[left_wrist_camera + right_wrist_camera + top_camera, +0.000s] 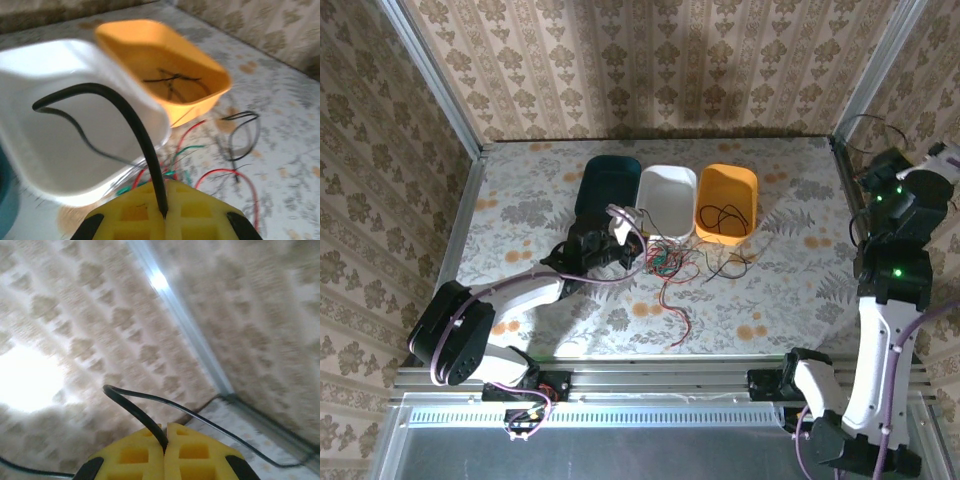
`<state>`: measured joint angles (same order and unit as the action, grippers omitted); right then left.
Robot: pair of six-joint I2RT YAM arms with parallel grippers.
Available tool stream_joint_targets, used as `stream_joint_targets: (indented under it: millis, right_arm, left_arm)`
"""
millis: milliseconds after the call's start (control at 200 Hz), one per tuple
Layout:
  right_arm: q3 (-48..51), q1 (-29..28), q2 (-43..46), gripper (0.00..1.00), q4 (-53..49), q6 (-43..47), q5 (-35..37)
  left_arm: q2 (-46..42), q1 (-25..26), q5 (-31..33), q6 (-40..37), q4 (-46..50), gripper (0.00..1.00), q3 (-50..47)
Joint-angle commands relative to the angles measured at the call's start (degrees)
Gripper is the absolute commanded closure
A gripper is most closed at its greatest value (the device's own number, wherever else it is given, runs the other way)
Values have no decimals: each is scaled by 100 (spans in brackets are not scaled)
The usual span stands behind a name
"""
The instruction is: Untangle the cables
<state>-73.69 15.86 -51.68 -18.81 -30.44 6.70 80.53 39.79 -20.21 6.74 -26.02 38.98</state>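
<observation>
- The jaws of the left gripper (165,222) are closed: its two yellow pads (125,215) meet with no gap. A black cord (135,125) rises from the seam between them. It is one of the cables.
- The jaws of the right gripper (165,452) are closed in the same way, with a black cord of the same kind at the seam. This gripper stands high at the right side and faces the wall (100,315), well apart from the work.
- The step in hand, as I judge it, is to pull single wires out of the tangle (660,262). The left gripper hovers at its left edge.
- The tangle lies on the table (520,230), just in front of the white bin (667,178). It is a small knot of thin red, green and black wires, loose and squiggly. One red wire (672,305) runs out of it toward the near edge. One black wire (730,262) lies free at its right.
- The next move, I think, calls for carrying the black cable in the right gripper to the orange bin and letting it go there.
- Farther away, the orange bin (728,172) holds a black cable (720,217), so a part of the sorting seems done. The dark bin (610,175) stands at the left of the three.
</observation>
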Motion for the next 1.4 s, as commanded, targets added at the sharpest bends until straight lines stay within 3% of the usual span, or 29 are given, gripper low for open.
stream_joint_targets:
  millis: [0, 75, 340, 545, 830, 1070, 1395]
  right_arm:
    - [-178, -544, -387, 100, 217, 381, -813]
    - [-241, -964, -690, 100, 235, 482, -741]
    - [-337, -1848, -1960, 100, 717, 722, -565]
    - [-208, -2063, -2757, 100, 743, 631, -464]
    - [480, -2183, -2716, 100, 986, 617, -199]
    - [251, -2213, -3151, 100, 439, 604, 286]
    - [-136, -2764, -4411, 100, -869, -835, 1625]
  left_arm:
    - [54, 152, -955, -438, -378, 100, 184]
    - [110, 186, -1086, -421, -385, 100, 323]
    - [353, 191, -558, -198, 522, 100, 783]
    - [331, 200, -267, -173, 506, 100, 672]
    - [359, 206, -212, -175, 571, 100, 661]
    - [487, 221, -268, -201, 598, 100, 734]
    - [499, 265, -247, -254, 667, 100, 751]
